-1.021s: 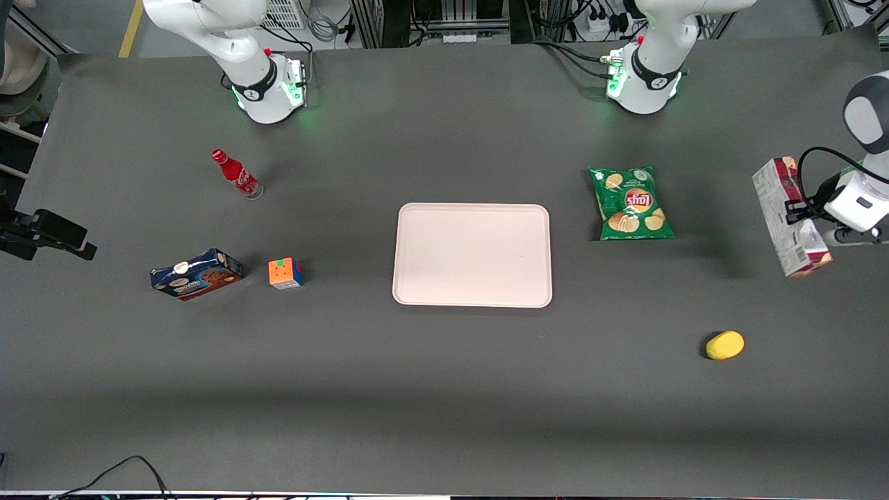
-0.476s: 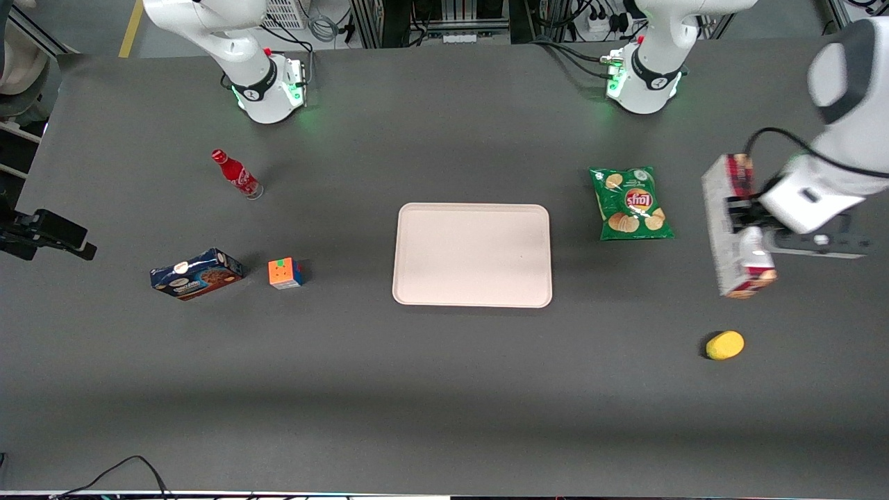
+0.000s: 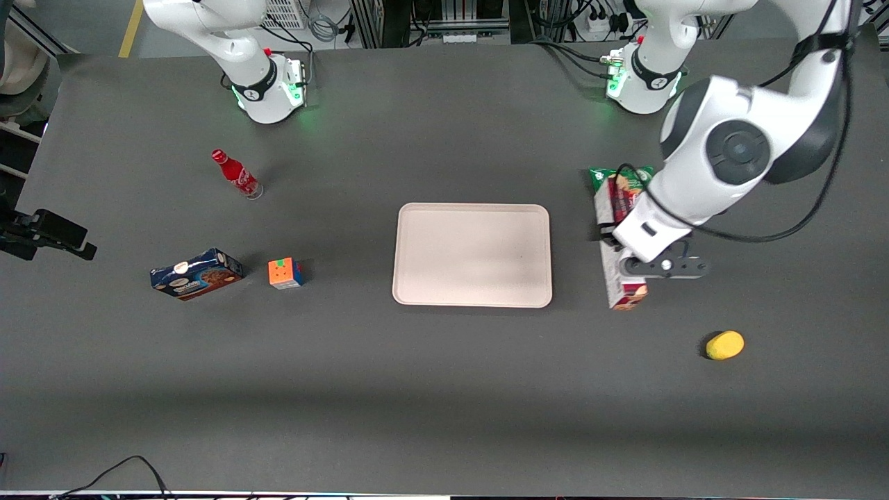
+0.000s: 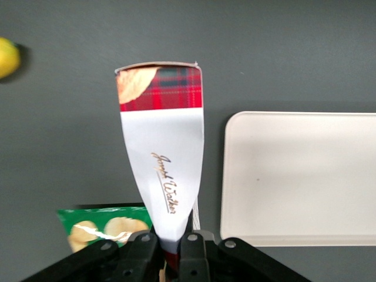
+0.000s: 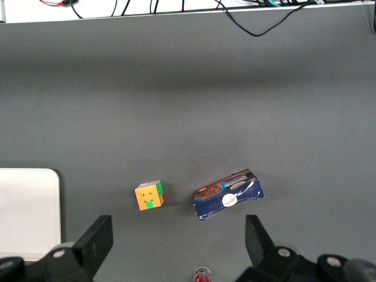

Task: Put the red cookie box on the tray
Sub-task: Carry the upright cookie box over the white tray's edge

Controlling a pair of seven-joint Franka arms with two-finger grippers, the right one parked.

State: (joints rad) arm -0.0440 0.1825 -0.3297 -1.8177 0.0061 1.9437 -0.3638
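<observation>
The red cookie box (image 3: 615,278) hangs above the table beside the tray (image 3: 472,254), toward the working arm's end, long axis running toward the front camera. My left gripper (image 3: 611,236) is shut on it near its middle. In the left wrist view the box (image 4: 167,153) shows its white label patch and tartan end, clamped between the black fingers (image 4: 195,254), with the gripper (image 4: 170,255) at its near end. The pale cream tray (image 4: 299,176) lies next to the box with nothing on it.
A green chips bag (image 3: 605,177) lies under the arm, partly covered. A yellow lemon (image 3: 724,345) sits nearer the front camera. Toward the parked arm's end are a colour cube (image 3: 285,273), a dark blue cookie box (image 3: 196,273) and a red bottle (image 3: 236,173).
My left arm has carried the red cookie box from the working arm's end of the table toward the tray, now over the chips bag. Nothing else has moved.
</observation>
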